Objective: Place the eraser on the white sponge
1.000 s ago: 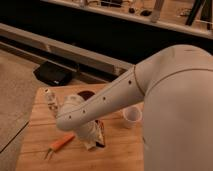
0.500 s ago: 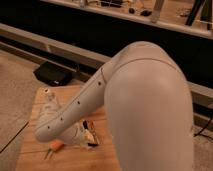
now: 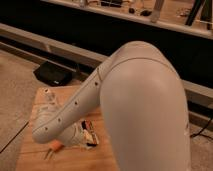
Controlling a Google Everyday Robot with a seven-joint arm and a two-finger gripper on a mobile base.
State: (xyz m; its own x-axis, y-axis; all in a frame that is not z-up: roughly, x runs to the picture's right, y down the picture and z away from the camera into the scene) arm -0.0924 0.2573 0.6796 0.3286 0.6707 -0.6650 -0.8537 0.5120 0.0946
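- One arm (image 3: 135,100) fills most of my view; its big pale elbow housing blocks the right half of the surface (image 3: 37,150).
- Forearm runs down-left from the elbow, ending over the left-center of the wooden surface.
- End effector (image 3: 80,136) sits at the bottom of that forearm, some way above the surface, mostly hidden behind the wrist link. Its fingers are together.
- Eraser (image 3: 90,133) shows just right of the end effector: dark edges, reddish label with pale marks. It's right at the fingertips; I can't tell if it's clamped or just touching.
- White sponge: pale block under or behind the end effector may be it, but I can't separate it from the wrist, so no call on that.
- Carrot (image 3: 54,146) lies on the surface just left-below the wrist, orange tip visible.
- Small white bottle (image 3: 48,96) stands near the back-left corner of the surface.
- Black box (image 3: 52,75) sits on the floor behind the surface.
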